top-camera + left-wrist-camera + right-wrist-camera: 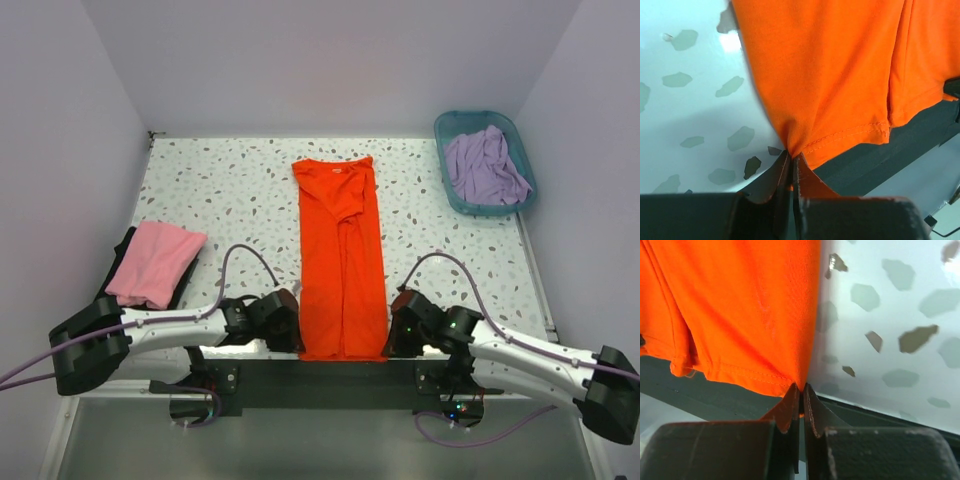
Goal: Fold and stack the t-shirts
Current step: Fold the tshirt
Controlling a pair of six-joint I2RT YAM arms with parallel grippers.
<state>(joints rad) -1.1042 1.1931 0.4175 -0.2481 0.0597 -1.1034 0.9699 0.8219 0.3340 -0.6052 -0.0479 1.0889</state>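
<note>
The orange t-shirt lies as a long narrow strip down the middle of the table, collar at the far end. My left gripper is shut on its near left hem corner. My right gripper is shut on its near right hem corner. The folded pink t-shirt lies on the black t-shirt at the left edge. The lavender t-shirt is crumpled in the teal basket.
The teal basket stands at the far right corner. The speckled table ends at a dark front edge just below the shirt's hem. White walls close in the left, far and right sides.
</note>
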